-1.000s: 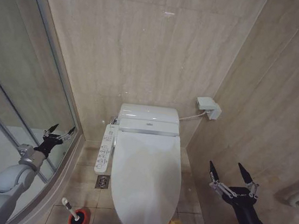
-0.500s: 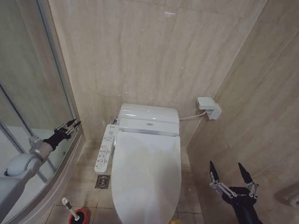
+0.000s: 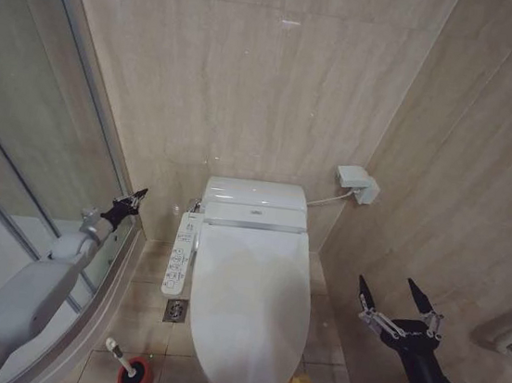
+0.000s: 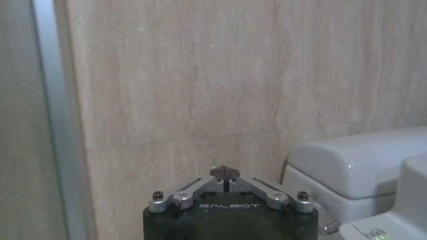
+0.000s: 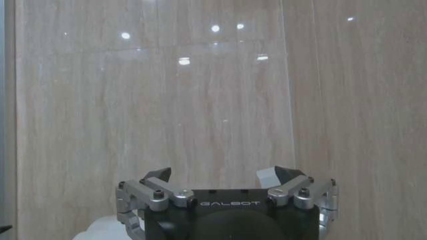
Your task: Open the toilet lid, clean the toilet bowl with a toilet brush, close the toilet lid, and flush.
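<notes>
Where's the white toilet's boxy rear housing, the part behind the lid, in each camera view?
Head view: the white boxy plastic rear housing sits at centre against the back wall, behind the closed glossy white toilet lid.
Left wrist view: its rounded corner lies beyond the shut left end effector.
Right wrist view: a white sliver beside the open right end effector may be it; cannot tell.
Shared landmark: the beige marbled wall tiles.

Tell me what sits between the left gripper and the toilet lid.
In the head view, the long white control panel lies between the left gripper and the closed toilet lid, alongside the lid's left edge.
</notes>
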Controlling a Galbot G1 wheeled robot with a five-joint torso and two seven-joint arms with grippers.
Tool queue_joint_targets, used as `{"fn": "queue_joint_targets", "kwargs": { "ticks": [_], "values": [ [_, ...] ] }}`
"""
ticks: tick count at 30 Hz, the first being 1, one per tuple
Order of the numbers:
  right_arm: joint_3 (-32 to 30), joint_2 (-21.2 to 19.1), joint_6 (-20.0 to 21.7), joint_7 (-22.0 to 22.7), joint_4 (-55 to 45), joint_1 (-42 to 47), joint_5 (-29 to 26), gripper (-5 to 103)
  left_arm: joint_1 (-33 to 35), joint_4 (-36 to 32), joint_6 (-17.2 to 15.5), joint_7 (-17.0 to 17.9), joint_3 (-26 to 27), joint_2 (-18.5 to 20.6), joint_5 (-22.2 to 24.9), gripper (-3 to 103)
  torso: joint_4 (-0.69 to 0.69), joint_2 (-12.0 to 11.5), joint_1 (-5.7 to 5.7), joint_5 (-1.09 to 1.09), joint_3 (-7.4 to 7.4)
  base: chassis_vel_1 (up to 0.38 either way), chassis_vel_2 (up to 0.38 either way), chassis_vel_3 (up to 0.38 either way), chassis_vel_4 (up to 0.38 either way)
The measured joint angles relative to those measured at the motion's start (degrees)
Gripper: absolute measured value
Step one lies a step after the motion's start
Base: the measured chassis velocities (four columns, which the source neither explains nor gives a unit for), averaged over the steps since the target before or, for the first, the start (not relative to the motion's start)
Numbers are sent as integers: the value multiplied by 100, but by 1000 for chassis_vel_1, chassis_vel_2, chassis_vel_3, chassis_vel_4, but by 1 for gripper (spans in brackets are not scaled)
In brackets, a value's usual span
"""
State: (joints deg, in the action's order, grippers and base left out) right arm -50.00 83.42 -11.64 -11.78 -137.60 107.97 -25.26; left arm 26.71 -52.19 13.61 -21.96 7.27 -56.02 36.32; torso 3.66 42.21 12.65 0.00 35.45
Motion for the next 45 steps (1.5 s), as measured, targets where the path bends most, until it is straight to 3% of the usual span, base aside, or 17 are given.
{"fn": "queue_joint_targets", "kwargs": {
  "ticks": [9,17,37,45],
  "values": [
    [0,0,0,0,0,0,0,100,-654,631,273,-268,-518,-343,-125,0,0,0,0,0,0,0,0,0,0],
    [0,0,0,0,0,0,0,100,-801,760,313,-295,-629,-581,-211,0,0,1,0,0,0,0,0,0,0],
    [0,0,0,0,0,0,0,100,-789,727,324,-426,-760,-605,-205,0,-1,0,0,0,0,-28,39,29,-30],
    [0,0,0,0,0,0,0,100,-814,918,397,-970,-774,-535,-234,0,0,1,0,0,-1,-31,27,21,-26]
  ]
}}
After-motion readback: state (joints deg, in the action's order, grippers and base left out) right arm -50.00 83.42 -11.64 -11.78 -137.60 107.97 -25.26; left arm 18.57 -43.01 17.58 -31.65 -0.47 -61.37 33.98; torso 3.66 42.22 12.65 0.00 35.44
